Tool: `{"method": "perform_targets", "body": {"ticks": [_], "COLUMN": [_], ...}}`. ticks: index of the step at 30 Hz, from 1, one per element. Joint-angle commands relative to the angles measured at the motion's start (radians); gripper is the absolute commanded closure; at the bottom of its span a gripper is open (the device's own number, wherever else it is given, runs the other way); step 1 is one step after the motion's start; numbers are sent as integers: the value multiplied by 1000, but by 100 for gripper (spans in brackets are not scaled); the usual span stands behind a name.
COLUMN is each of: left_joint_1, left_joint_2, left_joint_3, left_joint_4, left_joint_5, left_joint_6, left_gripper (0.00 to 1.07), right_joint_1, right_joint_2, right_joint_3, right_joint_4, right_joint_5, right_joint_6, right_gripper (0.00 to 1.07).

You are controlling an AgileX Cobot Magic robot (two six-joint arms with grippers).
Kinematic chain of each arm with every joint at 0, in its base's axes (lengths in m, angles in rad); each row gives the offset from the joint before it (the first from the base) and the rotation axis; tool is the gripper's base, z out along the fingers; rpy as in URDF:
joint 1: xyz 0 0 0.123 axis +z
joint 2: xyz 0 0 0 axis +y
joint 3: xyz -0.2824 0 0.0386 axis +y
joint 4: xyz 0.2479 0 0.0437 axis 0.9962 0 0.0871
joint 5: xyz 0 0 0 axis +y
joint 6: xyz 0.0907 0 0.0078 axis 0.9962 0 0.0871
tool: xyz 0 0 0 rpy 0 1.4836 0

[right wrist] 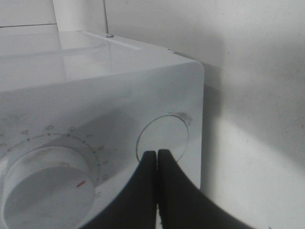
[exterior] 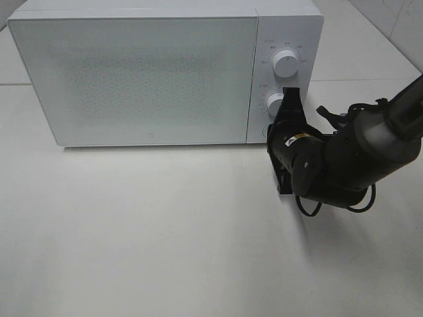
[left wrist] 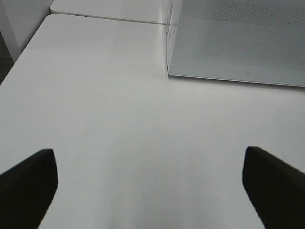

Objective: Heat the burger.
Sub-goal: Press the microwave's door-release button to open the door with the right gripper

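The burger is out of view in every frame. A white microwave (exterior: 132,72) stands at the back of the table with its door closed. My right gripper (exterior: 289,99) is shut with nothing in it, at the control panel on the microwave's right side. In the right wrist view its fingertips (right wrist: 156,153) meet at the lower rim of a round button (right wrist: 164,133), beside a dial (right wrist: 45,191); I cannot tell if they touch it. My left gripper (left wrist: 150,191) is open and empty over bare table, facing the microwave's left front corner (left wrist: 169,71).
Two white dials (exterior: 285,63) (exterior: 275,104) sit one above the other on the panel. The white table (exterior: 145,231) spreads out in front of the microwave. A table seam (left wrist: 109,18) runs behind the left arm's area.
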Motion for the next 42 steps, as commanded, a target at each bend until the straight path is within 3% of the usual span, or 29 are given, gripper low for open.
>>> {"method": "perform_targets", "body": {"ticks": [1,42], "left_joint_1": [3,3], "left_joint_2": [-6,-6], "left_joint_3": [3,3], "left_joint_4": [-9,-9], "left_joint_5": [-9,-9], "left_joint_6": [2,2], "left_gripper": [9,9], "right_joint_1": [-5,-16], "right_joint_2": [12,68], "right_joint_3": [-14,-91], "right_joint_4": [-8,40], "right_joint_5": [2,-98], "right_joint_6": [-6,-29], "right_gripper": [107,107]}}
